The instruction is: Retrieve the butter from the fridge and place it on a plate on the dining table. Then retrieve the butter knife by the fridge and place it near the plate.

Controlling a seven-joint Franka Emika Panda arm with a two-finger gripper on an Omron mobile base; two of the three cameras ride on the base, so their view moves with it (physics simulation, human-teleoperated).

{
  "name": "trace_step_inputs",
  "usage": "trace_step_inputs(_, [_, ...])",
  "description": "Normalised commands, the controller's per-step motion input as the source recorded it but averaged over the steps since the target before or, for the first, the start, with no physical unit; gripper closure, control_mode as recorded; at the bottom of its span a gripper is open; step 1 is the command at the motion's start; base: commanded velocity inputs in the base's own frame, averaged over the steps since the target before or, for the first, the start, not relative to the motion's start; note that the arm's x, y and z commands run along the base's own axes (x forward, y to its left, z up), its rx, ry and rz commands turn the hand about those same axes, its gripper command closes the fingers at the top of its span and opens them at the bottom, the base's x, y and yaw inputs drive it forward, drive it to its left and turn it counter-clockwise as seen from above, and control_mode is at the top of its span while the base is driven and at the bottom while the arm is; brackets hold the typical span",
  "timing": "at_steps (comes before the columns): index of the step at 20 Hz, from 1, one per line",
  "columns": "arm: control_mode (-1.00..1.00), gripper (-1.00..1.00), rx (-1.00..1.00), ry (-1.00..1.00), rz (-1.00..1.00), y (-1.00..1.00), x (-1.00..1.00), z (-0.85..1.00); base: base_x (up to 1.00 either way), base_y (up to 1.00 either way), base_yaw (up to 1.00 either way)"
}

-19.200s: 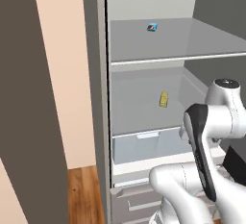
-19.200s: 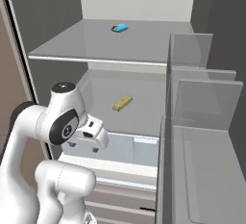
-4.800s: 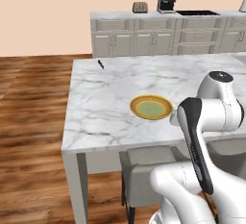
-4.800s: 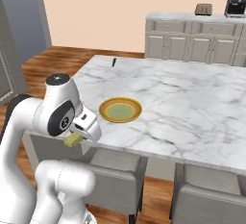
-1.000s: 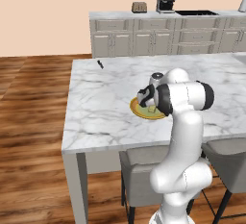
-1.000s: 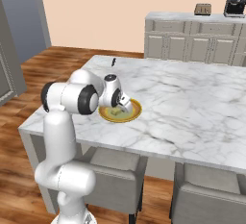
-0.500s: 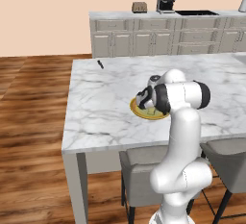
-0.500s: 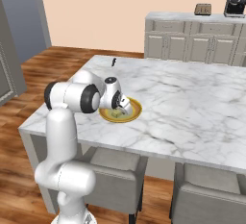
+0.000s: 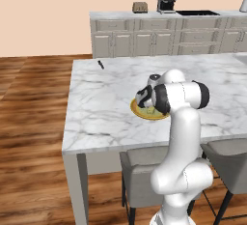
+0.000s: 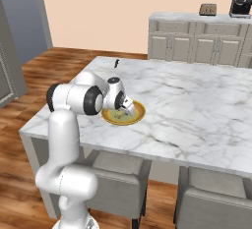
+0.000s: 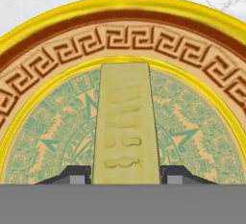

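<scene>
Over the plate (image 9: 141, 113) on the dining table (image 9: 106, 113), my gripper (image 11: 125, 177) sits low, both fingertips (image 11: 72, 175) pressed against the sides of the butter (image 11: 126, 127), which it grips lengthwise above the plate's patterned green centre. Butter knife (image 9: 101, 64) lies near the table's far corner, well apart from the plate.

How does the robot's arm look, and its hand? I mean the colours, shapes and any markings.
The arm is glossy white, built from thick rounded tube segments, with dark grey to black rings at the joints. No cables are visible on it, but a small white logo-like mark shows on the black wrist joint cap. The hand is small, partly white and partly dark, and ends in two small dark grey fingertips with flat tops.
</scene>
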Motion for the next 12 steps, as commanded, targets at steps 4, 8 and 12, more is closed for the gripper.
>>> trace_step_inputs(4, [-1.0,-1.0,0.0,0.0,0.0,0.0,0.0,0.0,0.0,0.0,0.0])
trace_step_inputs(8, [-1.0,-1.0,0.0,0.0,0.0,0.0,0.0,0.0,0.0,0.0,0.0])
trace_step_inputs(12, [-1.0,-1.0,0.0,-0.01,0.0,-0.09,0.0,0.01,0.0,0.0,0.0])
